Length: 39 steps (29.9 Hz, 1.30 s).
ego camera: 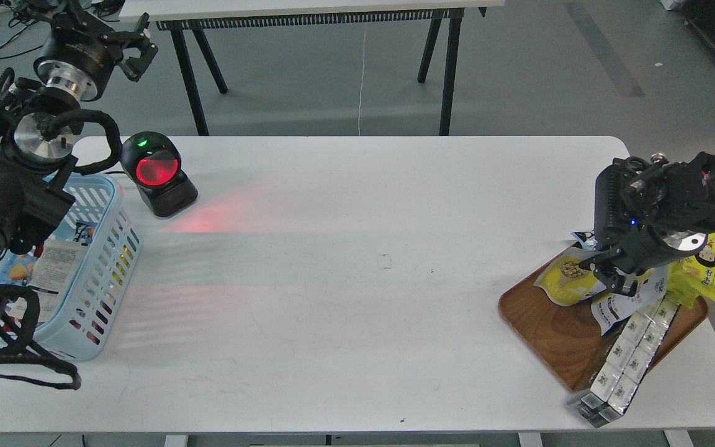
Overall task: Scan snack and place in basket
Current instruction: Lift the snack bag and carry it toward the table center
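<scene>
My right gripper [607, 274] is shut on the edge of a yellow snack pouch [565, 279] and holds it just above the left corner of the wooden tray [550, 335]. The pouch's printed front faces up. The black barcode scanner [157, 175] stands at the table's back left, its window glowing red and throwing red light across the table. The light blue basket [100, 248] sits at the left edge with several packets inside. My left gripper [139, 45] is open and empty, raised behind the scanner.
A long strip of white packets [629, 351] lies on the tray and hangs over the tray's front edge. A yellow packet with a cartoon face [705, 267] and a white packet [618, 304] lie on the tray. A second table stands behind.
</scene>
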Motion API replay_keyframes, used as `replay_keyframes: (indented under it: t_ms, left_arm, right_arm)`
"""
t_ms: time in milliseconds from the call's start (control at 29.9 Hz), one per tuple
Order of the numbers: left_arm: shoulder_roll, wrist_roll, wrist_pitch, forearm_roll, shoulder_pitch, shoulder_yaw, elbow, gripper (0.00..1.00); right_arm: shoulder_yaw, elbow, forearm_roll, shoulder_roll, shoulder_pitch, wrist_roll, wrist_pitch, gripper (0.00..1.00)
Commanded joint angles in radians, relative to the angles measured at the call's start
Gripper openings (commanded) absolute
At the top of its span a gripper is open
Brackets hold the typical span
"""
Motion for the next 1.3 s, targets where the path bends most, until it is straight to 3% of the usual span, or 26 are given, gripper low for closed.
replay_keyframes:
  t_ms: [0,368,870,1271]
  left_arm:
    - [0.003,0.0,0.0,0.0,0.0,0.0,0.0,1.0]
    - [0.005,0.002,0.0,0.0,-0.001,0.0,0.0,1.0]
    - [0.003,0.002,0.0,0.0,-0.003,0.0,0.0,1.0]
    - [0.009,0.0,0.0,0.0,0.0,0.0,0.0,1.0]
  right_arm:
    - [0.058,0.016,0.0,-0.011,0.001,0.0,0.0,0.0]
    - [0.283,0.007,0.0,0.015,-0.004,0.0,0.019,0.0]
    - [0.471,-0.024,0.0,0.305,-0.083,0.0,0.045,0.0]
    - [0.521,-0.18,0.0,0.526,-0.166,0.0,0.043,0.0]
